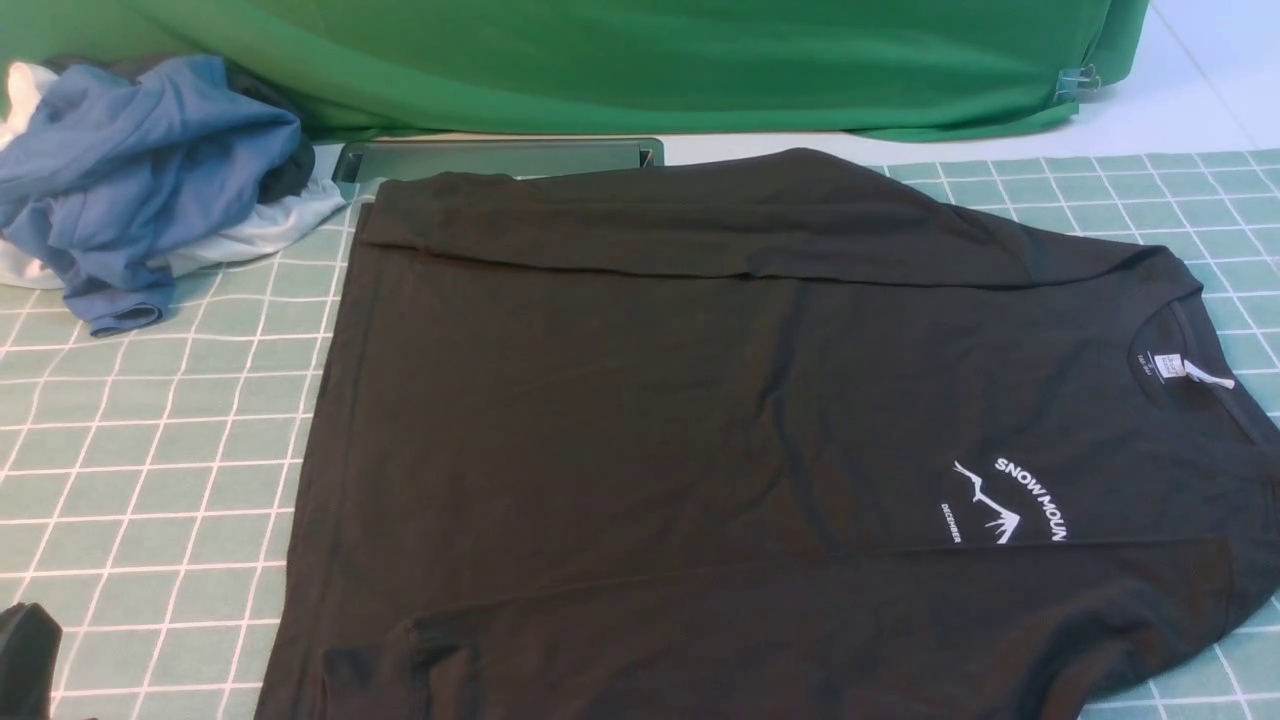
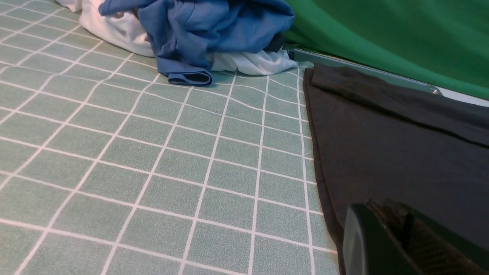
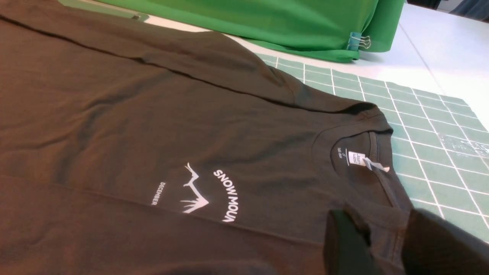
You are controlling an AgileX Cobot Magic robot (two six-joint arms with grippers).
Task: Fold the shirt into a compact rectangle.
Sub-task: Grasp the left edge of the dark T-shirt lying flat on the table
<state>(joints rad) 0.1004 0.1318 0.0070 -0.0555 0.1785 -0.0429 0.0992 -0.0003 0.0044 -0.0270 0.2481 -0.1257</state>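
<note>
The black shirt lies flat on the checked mat, collar to the right. Its far side and near side are both folded inward over the body. Its white mountain print and neck label face up. In the front view only a dark piece of my left gripper shows at the bottom left corner, apart from the shirt's hem. In the left wrist view its fingers stand pressed together, empty, with the shirt's hem beyond. My right gripper is open near the collar, with shirt fabric showing between its fingers.
A heap of blue and white garments sits at the back left on the green checked mat. A green cloth backdrop with a binder clip runs along the back, and a flat grey board lies at its foot.
</note>
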